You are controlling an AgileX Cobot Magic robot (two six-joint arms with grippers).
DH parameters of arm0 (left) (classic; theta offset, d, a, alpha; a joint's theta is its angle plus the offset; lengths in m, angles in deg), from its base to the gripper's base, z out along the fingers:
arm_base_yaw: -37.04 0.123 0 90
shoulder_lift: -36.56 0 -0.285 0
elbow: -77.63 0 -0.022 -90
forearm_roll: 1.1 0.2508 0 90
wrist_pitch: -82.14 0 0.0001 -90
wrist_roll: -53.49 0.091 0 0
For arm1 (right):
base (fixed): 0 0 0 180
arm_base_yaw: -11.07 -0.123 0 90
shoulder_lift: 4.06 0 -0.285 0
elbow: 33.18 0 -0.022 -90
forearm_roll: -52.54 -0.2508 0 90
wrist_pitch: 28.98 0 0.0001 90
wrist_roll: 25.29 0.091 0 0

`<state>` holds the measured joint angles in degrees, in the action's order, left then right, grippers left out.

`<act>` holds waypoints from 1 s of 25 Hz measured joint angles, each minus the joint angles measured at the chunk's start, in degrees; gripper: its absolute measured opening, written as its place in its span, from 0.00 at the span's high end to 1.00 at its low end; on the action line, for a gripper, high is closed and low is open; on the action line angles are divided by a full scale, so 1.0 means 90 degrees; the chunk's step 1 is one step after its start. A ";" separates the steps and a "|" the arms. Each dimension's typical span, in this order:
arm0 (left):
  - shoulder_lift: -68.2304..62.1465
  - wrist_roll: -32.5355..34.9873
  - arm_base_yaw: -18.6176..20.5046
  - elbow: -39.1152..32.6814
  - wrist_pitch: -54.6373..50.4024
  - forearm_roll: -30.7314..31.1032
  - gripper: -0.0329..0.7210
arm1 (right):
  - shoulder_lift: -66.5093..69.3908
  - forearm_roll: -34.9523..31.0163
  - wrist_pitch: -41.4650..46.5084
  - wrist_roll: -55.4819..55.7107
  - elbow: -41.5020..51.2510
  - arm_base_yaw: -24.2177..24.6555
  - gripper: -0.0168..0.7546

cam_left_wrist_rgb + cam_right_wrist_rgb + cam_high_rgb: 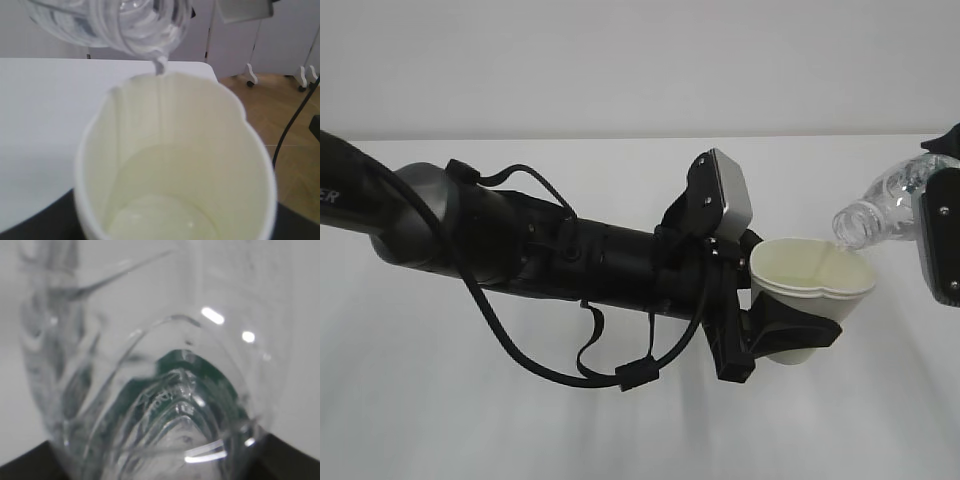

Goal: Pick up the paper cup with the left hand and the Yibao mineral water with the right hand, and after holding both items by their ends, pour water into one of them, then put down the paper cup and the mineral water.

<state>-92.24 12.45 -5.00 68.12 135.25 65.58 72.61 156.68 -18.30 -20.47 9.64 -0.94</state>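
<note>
My left gripper [796, 338] is shut on the lower part of the white paper cup [810, 280] and holds it tilted above the table. The Yibao mineral water [882, 205], a clear ribbed bottle, is tipped with its open neck over the cup's far rim. My right gripper [942, 238] is shut on its other end at the right edge. In the left wrist view a thin stream [160, 65] falls from the bottle [135, 25] into the cup [210, 125], and water pools in its bottom. The right wrist view is filled by the bottle [150, 340] and its green label [210, 372].
A white table [440, 400] lies under both arms. The left arm's cables [530, 355] hang in loops below it. In the left wrist view the table edge [212, 70] gives way to wooden floor [295, 165], with white stand feet [252, 77] and a black cable [295, 117].
</note>
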 joint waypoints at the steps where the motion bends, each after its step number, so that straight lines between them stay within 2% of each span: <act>1: 0.0000 0.0000 0.0000 0.0000 0.0000 0.0000 0.40 | 0.0000 0.0000 0.0000 0.0000 0.0000 0.0000 0.38; 25: 0.0000 0.0000 0.0000 0.0000 0.0000 0.0000 0.40 | 0.0000 0.0000 0.0000 -0.0003 0.0000 0.0000 0.38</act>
<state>-92.24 12.45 -5.00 68.12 135.25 65.58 72.61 156.68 -18.30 -20.49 9.64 -0.94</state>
